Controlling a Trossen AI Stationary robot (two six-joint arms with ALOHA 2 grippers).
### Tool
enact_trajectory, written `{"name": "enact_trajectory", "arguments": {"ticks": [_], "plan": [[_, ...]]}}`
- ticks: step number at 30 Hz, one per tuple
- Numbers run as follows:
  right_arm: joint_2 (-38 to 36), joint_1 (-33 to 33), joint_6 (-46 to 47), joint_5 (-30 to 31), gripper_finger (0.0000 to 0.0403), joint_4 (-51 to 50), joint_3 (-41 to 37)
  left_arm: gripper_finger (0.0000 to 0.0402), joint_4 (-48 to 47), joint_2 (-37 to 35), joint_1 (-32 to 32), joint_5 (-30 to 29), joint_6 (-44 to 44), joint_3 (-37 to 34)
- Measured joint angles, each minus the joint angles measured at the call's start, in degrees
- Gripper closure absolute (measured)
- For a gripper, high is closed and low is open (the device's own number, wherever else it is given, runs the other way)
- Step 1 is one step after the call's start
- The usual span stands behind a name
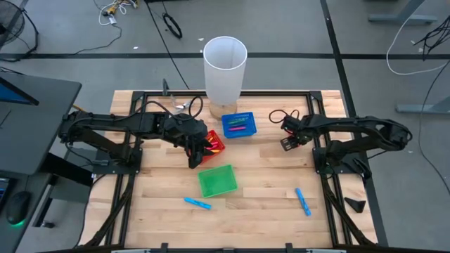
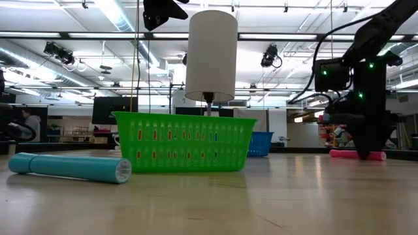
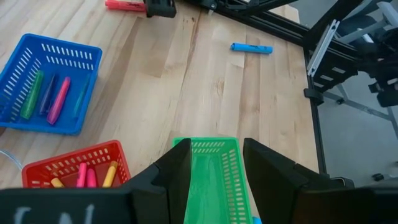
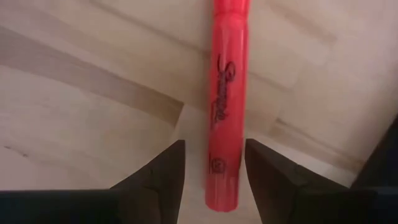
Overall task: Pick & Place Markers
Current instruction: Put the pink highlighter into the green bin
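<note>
Red plastic marker [image 4: 226,106] lies flat on the wooden surface [image 1: 267,190] at its right side, between the right end effector's [image 4: 214,177] spread, empty fingers; it looks light, rigid and smooth, so a mid-barrel grip should stop rolling.

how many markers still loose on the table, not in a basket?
3: a light blue marker in front of the green basket, another blue marker front right, and a pink marker under the right gripper. More may be hidden.
</note>
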Motion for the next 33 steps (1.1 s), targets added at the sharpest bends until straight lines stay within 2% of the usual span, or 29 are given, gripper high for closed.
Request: {"name": "enact_trajectory", "arguments": {"ticks": [7, 16, 24, 28, 33], "plan": [[2.91, 0.04, 1.17, -0.18, 0.0244, 0.92, -0.55, 0.0250, -0.03, 0.00, 0.01, 0.02, 0.00, 0.00], [2.90, 0.05, 1.18, -2.50, 0.0357, 1.57, -0.53, 0.0250, -0.05, 0.00, 0.01, 0.02, 0.00, 0.00], [3.37, 1.77, 1.08, -4.56, 0.0357, -2.52, 2.68, 0.0250, -0.03, 0.00, 0.00, 0.02, 0.00, 0.00], [3.25, 4.46, 1.60, -5.24, 0.0357, -5.41, 6.86, 0.0250, -0.04, 0.00, 0.00, 0.02, 0.00, 0.00], [3.12, 9.26, 3.53, -4.95, 0.0357, -13.90, 13.25, 0.0250, -0.03, 0.00, 0.01, 0.02, 0.00, 0.00]]}}
